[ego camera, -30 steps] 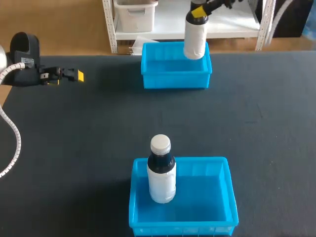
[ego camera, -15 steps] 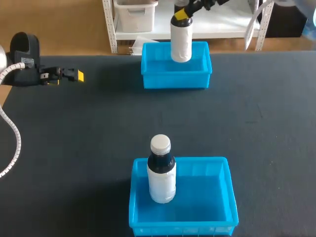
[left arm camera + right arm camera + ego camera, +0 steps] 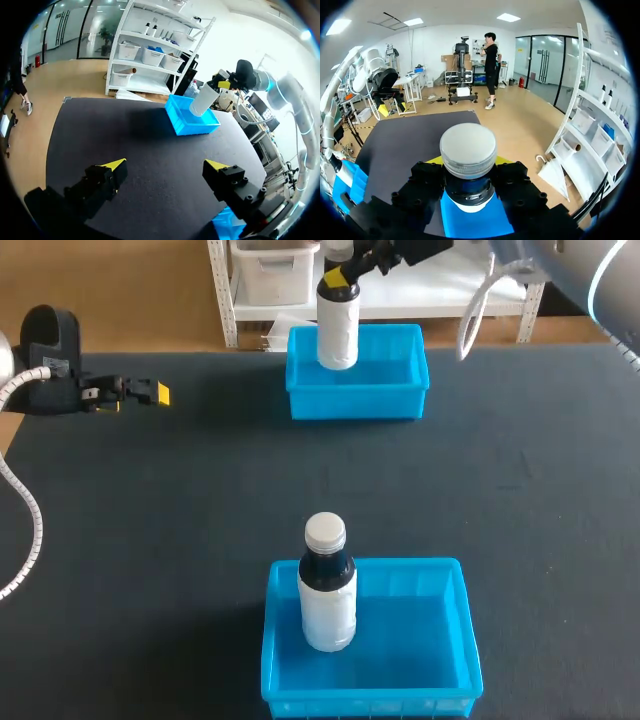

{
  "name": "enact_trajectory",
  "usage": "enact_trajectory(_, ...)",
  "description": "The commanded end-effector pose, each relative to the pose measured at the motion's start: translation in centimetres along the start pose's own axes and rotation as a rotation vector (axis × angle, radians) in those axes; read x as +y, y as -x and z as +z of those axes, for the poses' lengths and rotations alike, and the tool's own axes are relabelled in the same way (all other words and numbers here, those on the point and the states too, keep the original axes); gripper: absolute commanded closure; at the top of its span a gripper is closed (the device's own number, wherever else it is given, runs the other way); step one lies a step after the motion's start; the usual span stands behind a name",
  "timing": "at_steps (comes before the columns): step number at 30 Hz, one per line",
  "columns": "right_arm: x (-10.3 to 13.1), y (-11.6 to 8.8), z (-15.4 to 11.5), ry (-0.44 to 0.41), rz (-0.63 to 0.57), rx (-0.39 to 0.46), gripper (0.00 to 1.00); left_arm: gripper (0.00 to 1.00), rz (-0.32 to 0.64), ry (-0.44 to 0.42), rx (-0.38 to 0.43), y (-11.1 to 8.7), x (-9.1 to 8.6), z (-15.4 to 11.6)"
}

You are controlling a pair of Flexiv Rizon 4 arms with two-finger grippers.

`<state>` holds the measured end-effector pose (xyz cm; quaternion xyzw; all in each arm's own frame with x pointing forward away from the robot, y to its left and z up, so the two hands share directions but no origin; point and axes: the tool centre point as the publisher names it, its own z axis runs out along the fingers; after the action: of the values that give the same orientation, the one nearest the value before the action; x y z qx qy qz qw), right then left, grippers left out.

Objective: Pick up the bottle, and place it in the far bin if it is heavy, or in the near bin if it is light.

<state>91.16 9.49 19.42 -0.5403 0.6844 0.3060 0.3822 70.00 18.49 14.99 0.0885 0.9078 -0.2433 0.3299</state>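
head view: the right arm comes in from the far right corner, and the right gripper [image 3: 340, 278] clamps the neck of a white bottle [image 3: 337, 332] from two sides. the bottle hangs upright over the left part of the far bin [image 3: 357, 392], a blue tray at the table's [image 3: 150, 540] far edge. its base shows against the bin's back wall, and whether it touches the floor cannot be told. a second bottle [image 3: 327, 592], dark under its white cap, stands upright in the left part of the near bin [image 3: 400, 680]. the left gripper [image 3: 152, 393] sits over the table's left edge, well apart from both bins.

left wrist view adds what the head view hides: the left gripper's yellow tips stand wide apart with nothing between them.

right wrist view looks down on the held bottle's round cap, black fingers [image 3: 427, 187] pressing its neck on both sides and blue bin below.
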Motion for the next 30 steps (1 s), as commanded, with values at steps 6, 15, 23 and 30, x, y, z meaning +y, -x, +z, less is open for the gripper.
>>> enact_trajectory(6, -2.2, -0.8, 2.1, 0.016, 0.024, -0.013, 1.0, 0.0, 0.0, 0.0, 0.0, 0.0, 0.0, 0.0)
enact_trajectory(15, -2.8, -1.9, 3.6, 0.028, 0.037, -0.003, 1.0, 0.0, 0.0, 0.0, 0.0, 0.0, 0.0, 0.0)
enact_trajectory(23, -3.0, -2.5, 4.3, 0.034, 0.039, 0.005, 1.0, 0.0, 0.0, 0.0, 0.0, 0.0, 0.0, 0.0)
enact_trajectory(30, -3.2, -3.1, 4.8, 0.039, 0.041, 0.014, 1.0, 0.0, 0.0, 0.0, 0.0, 0.0, 0.0, 0.0)
